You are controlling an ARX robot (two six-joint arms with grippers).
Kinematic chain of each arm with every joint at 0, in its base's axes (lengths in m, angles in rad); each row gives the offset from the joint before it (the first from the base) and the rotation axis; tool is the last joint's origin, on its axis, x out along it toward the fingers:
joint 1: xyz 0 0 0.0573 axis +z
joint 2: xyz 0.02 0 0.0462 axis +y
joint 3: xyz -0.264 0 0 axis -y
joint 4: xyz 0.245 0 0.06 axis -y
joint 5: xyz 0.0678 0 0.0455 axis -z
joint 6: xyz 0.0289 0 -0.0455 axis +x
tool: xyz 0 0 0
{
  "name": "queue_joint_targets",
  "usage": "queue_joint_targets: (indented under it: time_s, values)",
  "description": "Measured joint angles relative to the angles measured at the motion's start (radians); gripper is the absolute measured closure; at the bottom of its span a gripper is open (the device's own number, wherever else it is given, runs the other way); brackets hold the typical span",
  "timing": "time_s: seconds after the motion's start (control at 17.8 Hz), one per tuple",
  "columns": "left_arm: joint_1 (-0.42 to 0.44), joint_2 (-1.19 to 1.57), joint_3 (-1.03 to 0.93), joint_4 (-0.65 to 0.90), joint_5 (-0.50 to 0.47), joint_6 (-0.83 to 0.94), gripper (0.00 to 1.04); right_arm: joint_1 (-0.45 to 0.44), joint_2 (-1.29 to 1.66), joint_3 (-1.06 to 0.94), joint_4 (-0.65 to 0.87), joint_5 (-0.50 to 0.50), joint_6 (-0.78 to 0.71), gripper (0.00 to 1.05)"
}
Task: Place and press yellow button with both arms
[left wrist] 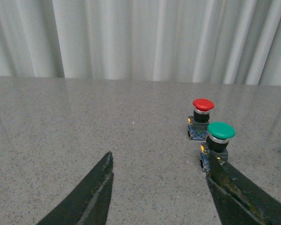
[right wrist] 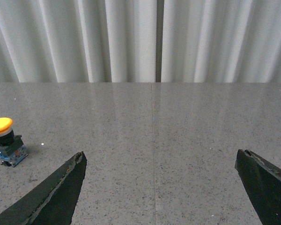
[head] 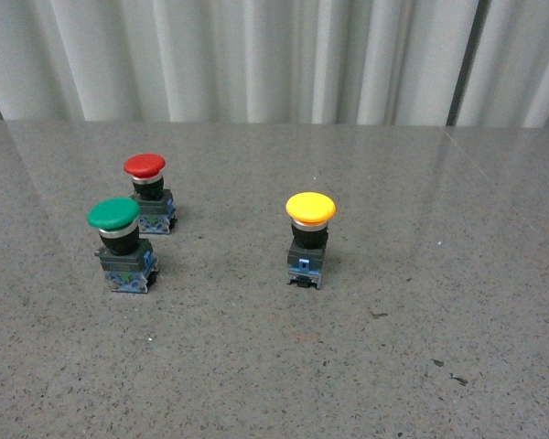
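The yellow button (head: 310, 237) stands upright near the middle of the grey table, yellow cap on a black collar and grey-blue base. It also shows at the edge of the right wrist view (right wrist: 4, 141), off to one side of the open right gripper (right wrist: 161, 157). My left gripper (left wrist: 161, 161) is open and empty over bare table; one finger (left wrist: 239, 192) lies just in front of the green button. Neither arm shows in the front view.
A green-capped button (head: 121, 242) and a red-capped button (head: 149, 192) stand at the left of the table; both show in the left wrist view, green (left wrist: 218, 143) and red (left wrist: 201, 118). White curtains (head: 274, 55) hang behind the table's far edge.
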Motion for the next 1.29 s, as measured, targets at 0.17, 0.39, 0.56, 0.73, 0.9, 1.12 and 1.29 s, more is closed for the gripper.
queue_joint_targets:
  time_s: [0.17,0.39,0.56,0.73,0.9,1.12,1.29]
  values:
    - [0.000,0.000,0.000,0.000,0.000,0.000,0.09,0.000,0.000,0.000,0.000,0.000,0.000,0.07]
    - [0.000,0.000,0.000,0.000,0.000,0.002,0.07,0.000,0.000,0.000,0.000,0.000,0.000,0.07]
    - [0.000,0.000,0.000,0.000,0.000,0.003,0.07,0.000,0.023,0.002,0.011,0.021,0.018,0.07]
    - [0.000,0.000,0.000,0.000,0.000,0.003,0.07,-0.016,0.190,0.035,0.149,0.009,0.035,0.07]
    - [0.000,0.000,0.000,0.000,0.000,0.003,0.07,0.024,0.674,0.242,0.579,-0.059,0.032,0.07]
    - [0.000,0.000,0.000,0.000,0.000,0.003,0.07,0.106,1.147,0.488,0.672,-0.105,0.045,0.07]
    - [0.000,0.000,0.000,0.000,0.000,0.003,0.07,0.211,1.422,0.703,0.600,-0.118,0.056,0.07]
